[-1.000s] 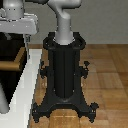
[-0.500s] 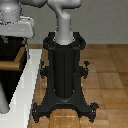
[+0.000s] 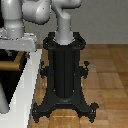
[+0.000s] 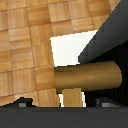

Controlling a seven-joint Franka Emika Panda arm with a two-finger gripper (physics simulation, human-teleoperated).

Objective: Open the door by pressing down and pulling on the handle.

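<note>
Handle [image 4: 87, 76]: we see one brown bar, at 3 o'clock, in the wrist view; the exterior view shows it at the left edge. The pincer is not clenched.

My arm [image 3: 35, 15] nudged slightly lower toward the frame's upper left, handle [image 3: 19, 61] unmoved, nothing else shifted

wooden parquet floor [image 3: 107, 75]; white slab [image 3: 25, 82] at exterior view's left, raised above floor.
</note>
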